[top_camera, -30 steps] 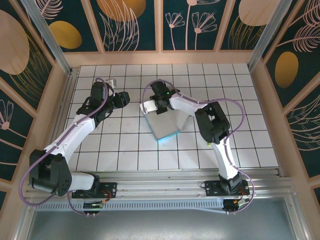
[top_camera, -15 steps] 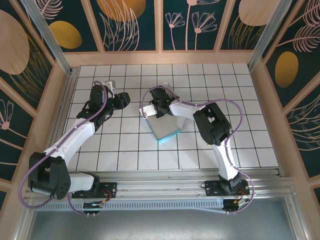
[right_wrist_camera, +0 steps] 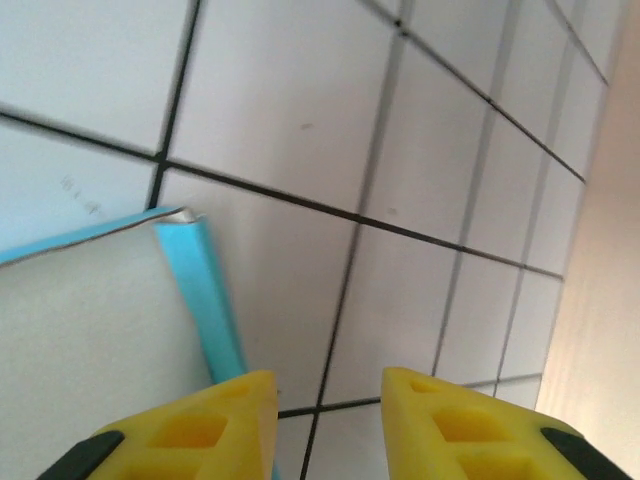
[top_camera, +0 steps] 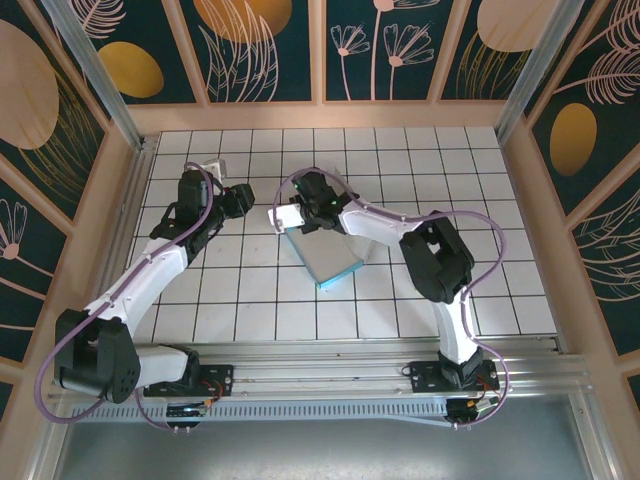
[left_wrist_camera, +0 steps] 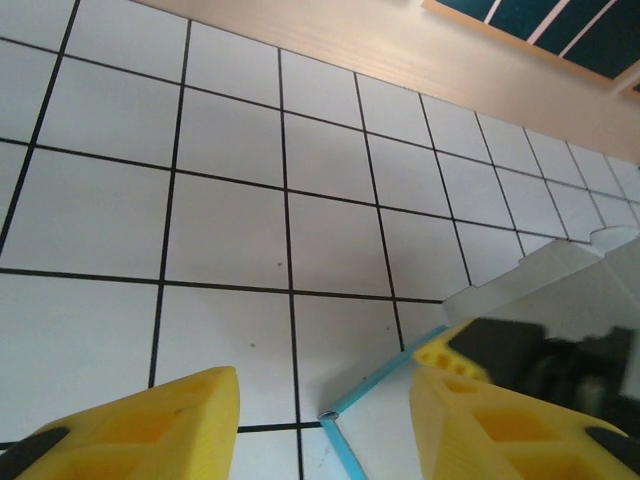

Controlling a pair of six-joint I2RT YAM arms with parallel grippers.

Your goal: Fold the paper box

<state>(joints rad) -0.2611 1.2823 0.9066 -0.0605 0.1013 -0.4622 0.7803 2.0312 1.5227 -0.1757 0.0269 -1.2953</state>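
Box: the paper box [top_camera: 325,250] lies near the middle of the table [top_camera: 250,305], skewed to the tile lines. Its pale face is up, and a teal edge shows along its 5 o'clock side.
Right jaws: they hang over the box's 11 o'clock corner. The yellow fingers [right_wrist_camera: 190,430] stand narrowly apart with bare tile between them and grip nothing. One finger sits just beside the teal strip [right_wrist_camera: 208,290] at the card's edge; whether it touches cannot be told.
Left jaws: they are at 9 o'clock of the box, near it but apart. Their fingers [left_wrist_camera: 150,420] are moderately wide and empty, aimed at that same corner. From the wrist, the corner's teal rim [left_wrist_camera: 370,375] reaches into the gap between them.
Flap: a pale flap [left_wrist_camera: 560,285] seems to stand up from the box at its 1 o'clock end.
Stage: judged part-way, with the corner fold not yet secured.
Risk, spring-back: nothing pinches the creased card, so it may relax and the 11 o'clock fold may open.
Risk, snag: the right finger is close to the teal strip, so a sideways pull-away could hook it and drag or unfold the box.
Risk, slide: the box looks light and the tiles smooth, so a push from the left jaws with no counter-hold would likely shove it toward 3 o'clock rather than crease it.
Risk, clash: both arms crowd one corner, so a careless approach could knock the fingers together.
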